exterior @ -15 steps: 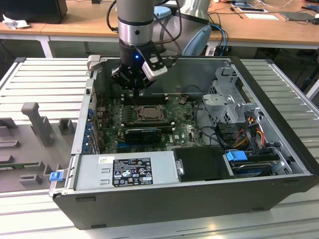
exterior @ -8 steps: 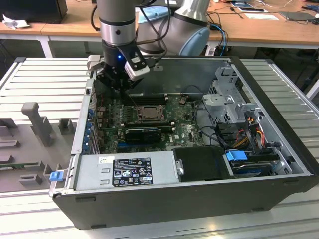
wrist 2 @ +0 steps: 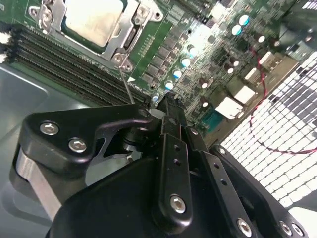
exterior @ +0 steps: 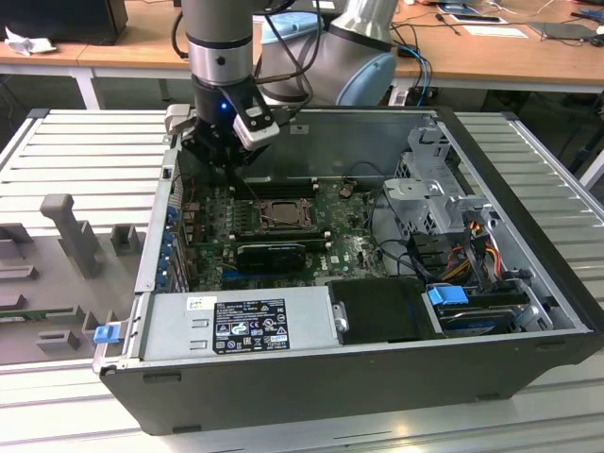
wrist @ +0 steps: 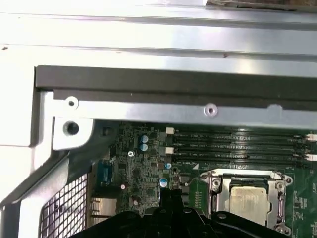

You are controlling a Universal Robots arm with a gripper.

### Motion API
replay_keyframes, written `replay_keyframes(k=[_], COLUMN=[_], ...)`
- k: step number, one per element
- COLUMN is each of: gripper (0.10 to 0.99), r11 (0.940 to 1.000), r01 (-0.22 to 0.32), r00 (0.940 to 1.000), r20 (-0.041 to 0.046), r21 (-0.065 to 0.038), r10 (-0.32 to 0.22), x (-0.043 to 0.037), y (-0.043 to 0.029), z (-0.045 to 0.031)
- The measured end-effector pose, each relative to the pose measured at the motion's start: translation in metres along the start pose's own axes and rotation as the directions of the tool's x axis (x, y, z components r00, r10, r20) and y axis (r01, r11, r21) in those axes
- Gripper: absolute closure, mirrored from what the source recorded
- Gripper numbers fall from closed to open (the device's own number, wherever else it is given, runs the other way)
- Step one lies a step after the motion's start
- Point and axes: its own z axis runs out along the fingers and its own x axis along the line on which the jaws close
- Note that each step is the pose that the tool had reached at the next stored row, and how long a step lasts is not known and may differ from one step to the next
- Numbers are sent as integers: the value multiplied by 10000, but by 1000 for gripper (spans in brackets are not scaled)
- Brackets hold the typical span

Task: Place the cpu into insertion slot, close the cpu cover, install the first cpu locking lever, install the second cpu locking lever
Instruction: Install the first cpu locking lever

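The computer case [exterior: 377,382] lies open on the slatted metal surface [exterior: 75,142], and the arm reaches down into its far corner, toward the exterior view's left. From out here the claw [exterior: 221,162] hangs low over the green board, just beside the insertion slot [exterior: 274,213]. Its own dark body hides its tips and the board under them. The slot's middle is too small to read from this side.

In both wrist views the cpu [wrist 2: 94,20] [wrist: 246,202] sits inside the slot, dull silver face up. The cpu cover [wrist: 245,177] looks to lie flat around it, framing the face. The frame edge cuts off the far side of the socket, so I cannot tell whether the cover is latched.

In the second wrist view the claw [wrist 2: 168,105] has its two black fingers [wrist 2: 171,148] drawn together at the tips, above the board and off the socket's corner. A thin locking lever [wrist 2: 126,84] rises from that corner and ends just beside the tips. Whether they pinch it or merely stand next to it, I cannot tell. In the first wrist view the claw [wrist: 171,194] is mostly cut off, near the socket's side.

The long black memory slots [wrist: 237,146] run between the socket and the case wall. Nearer me are a black card [exterior: 274,253] and the power supply [exterior: 179,326].
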Motion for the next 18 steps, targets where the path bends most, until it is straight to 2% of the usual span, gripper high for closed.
replay_keyframes(k=[4,7,11,14,18], gripper=[980,980,980,980,980], r11=[10000,10000,10000,10000,10000], r01=[0,2,1,0,-3], r00=[10000,10000,10000,10000,10000], r20=[0,0,-2,-18,-70], r21=[-1,-1,-2,-2,-4], r10=[0,-2,-1,0,3], x=[-4,-21,-110,-231,-533], y=[87,103,104,102,97], z=[14,15,15,14,12])
